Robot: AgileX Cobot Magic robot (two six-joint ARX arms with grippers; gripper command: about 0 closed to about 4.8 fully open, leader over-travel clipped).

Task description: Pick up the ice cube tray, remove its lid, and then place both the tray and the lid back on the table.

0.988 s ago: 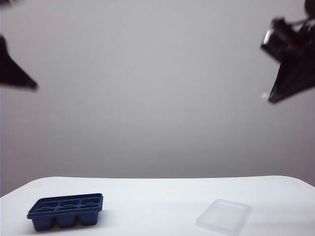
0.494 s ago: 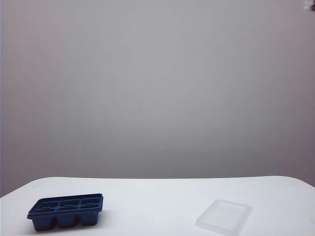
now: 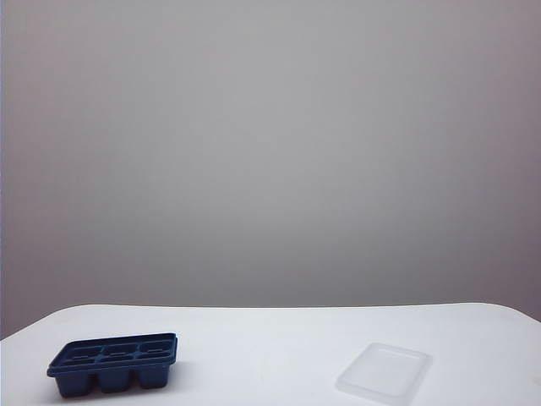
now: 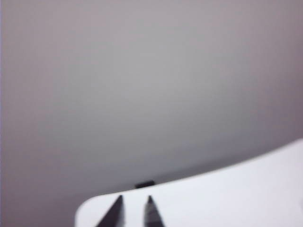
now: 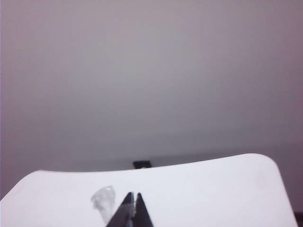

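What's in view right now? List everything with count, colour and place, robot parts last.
ice cube tray: one, dark navy, lid off, on the table at the exterior view's left.
lid: one, frosted clear, flat on the table at the right, apart from the tray.
table: one, white.
small dark object: one, beyond the table's far edge; cannot tell what it is.
left gripper: one, dark, jaws slightly apart, empty, wrist view only.
right gripper: one, dark, jaws shut, empty, wrist view only.
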